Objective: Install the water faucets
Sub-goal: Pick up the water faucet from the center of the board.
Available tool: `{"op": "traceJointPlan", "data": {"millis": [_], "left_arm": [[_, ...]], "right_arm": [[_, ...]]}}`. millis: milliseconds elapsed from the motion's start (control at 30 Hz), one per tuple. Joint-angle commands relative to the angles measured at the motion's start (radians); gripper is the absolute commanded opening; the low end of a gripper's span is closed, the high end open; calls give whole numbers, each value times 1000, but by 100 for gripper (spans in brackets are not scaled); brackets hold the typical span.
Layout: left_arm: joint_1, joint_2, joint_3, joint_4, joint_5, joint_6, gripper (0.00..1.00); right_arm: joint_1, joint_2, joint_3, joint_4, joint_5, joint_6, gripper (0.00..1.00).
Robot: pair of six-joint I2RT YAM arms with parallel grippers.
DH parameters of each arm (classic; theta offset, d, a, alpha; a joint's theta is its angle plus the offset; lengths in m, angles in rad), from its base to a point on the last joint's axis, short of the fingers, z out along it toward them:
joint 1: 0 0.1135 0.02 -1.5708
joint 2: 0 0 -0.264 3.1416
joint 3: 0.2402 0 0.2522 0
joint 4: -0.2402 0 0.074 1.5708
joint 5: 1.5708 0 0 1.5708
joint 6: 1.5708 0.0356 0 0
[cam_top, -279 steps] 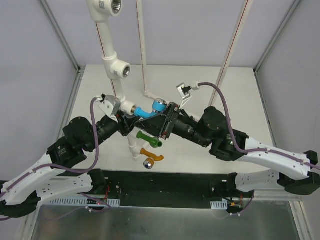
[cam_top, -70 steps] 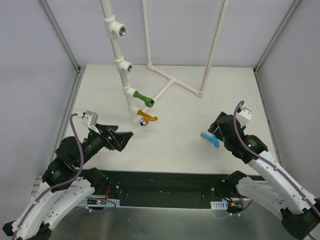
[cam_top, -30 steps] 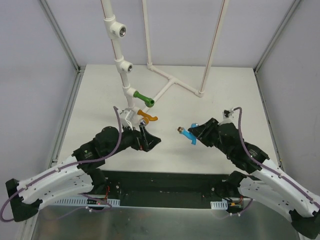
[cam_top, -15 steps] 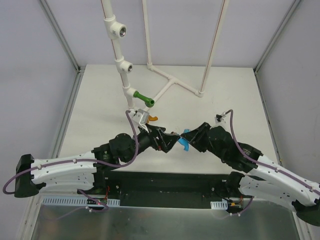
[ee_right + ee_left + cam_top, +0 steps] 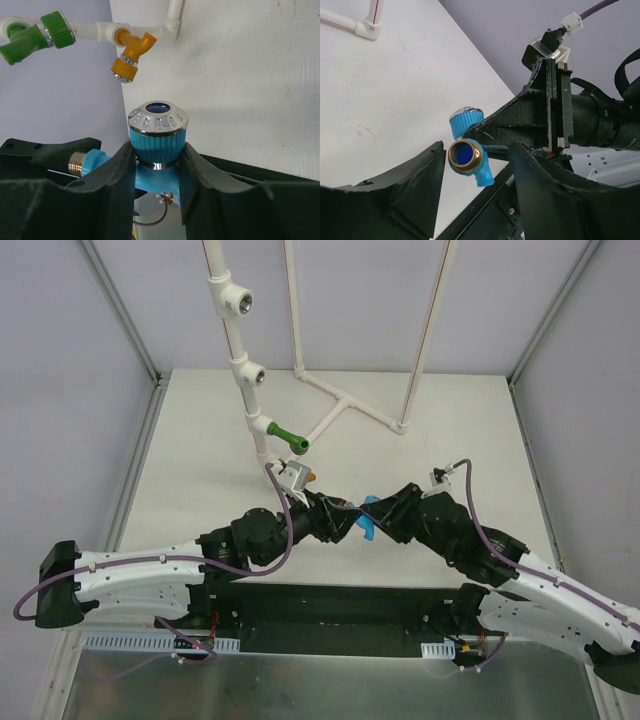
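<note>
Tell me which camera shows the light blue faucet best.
The right wrist view: the light blue plastic faucet fills the centre, its ribbed body and metal-ringed end clear between the right fingers. The left wrist view shows mainly its brass threaded end head-on. The top view gives only a small blue sliver.

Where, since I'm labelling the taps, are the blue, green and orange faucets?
blue faucet point(image 5: 158, 141), right wrist view, on its ribbed cap.
green faucet point(image 5: 288, 437), top external view, on its body.
orange faucet point(image 5: 134, 44), right wrist view, on its body.
</note>
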Motion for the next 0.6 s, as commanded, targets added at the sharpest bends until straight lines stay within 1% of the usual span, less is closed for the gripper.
{"op": "traceJointPlan", "data": {"millis": [0,67,133,167,200,233,267,300,333,367,433,500,533,567], "left_arm": [[-8,23,59,89,-18,23,54],[-8,34,63,97,-17,23,51],[-7,42,66,100,-17,23,44],[-7,46,69,100,-12,23,36],[-7,49,71,100,-6,23,26],[-7,54,72,99,1,22,12],[-7,59,72,96,9,19,0],[-7,60,74,91,9,11,0],[-7,57,69,91,9,2,0],[-7,50,59,94,9,-6,0],[-7,25,33,131,21,-12,0],[-7,-13,0,172,24,-23,0],[-7,-33,-18,191,31,-27,0],[-7,-53,-35,214,38,-35,0]], "right_arm": [[6,-31,10,67,-25,23,0],[7,-39,12,62,-28,22,0],[7,-45,13,57,-34,19,0],[9,-50,13,56,-36,19,0],[10,-54,13,56,-36,17,0],[10,-65,12,56,-33,20,0],[9,-71,9,56,-33,17,0],[10,-83,7,63,-33,5,0],[10,-99,-1,85,-33,-16,6],[10,-117,-14,114,-37,-45,16],[12,-169,-63,198,-51,-101,31],[12,-229,-128,334,-71,-156,41],[10,-260,-180,400,-85,-182,51],[10,-290,-214,471,-105,-219,56]]}}
